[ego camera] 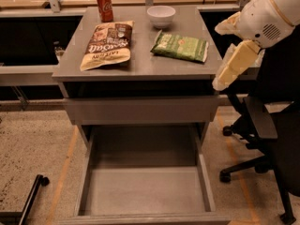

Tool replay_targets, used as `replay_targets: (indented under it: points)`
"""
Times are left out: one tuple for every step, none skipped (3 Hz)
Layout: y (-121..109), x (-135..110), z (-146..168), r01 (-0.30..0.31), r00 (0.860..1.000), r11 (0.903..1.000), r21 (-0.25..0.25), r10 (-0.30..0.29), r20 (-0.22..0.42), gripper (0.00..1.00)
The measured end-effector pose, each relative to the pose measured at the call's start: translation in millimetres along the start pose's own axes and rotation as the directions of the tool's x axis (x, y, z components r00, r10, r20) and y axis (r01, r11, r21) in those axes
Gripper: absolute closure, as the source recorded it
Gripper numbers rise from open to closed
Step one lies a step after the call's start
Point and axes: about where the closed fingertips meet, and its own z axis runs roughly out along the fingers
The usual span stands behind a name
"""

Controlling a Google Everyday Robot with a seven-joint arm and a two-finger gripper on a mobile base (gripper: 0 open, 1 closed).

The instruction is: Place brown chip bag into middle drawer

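The brown chip bag [107, 45] lies flat on the left part of the grey cabinet top [140, 64], dark brown at the far end, tan at the near end, with white lettering. The middle drawer [145, 191] is pulled out wide open below, and its flat grey floor is bare. My gripper [228, 65], a cream-coloured end of the white arm [269, 13], hangs at the cabinet's right edge, above and to the right of the open drawer. It is well right of the brown bag and holds nothing that I can see.
A green chip bag [180, 47] lies on the right of the top, a white bowl [161, 16] and a red soda can [104, 6] at the back. A drawer with a flat front panel [140, 109] sits shut above. A black office chair [267, 125] stands to the right.
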Motion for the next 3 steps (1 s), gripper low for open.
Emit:
replay_targets:
  points:
    - [0.8, 0.6, 0.2, -0.008, 1.0, 1.0, 0.0, 0.008, -0.001, 0.0]
    - [-9.2, -15.2, 20.3, -0.037, 0.997, 0.9992, 0.017, 0.036, 0.07, 0.0]
    - [-37.3, -52.1, 66.4, -0.063, 0.978, 0.9979, 0.016, 0.059, 0.198, 0.0]
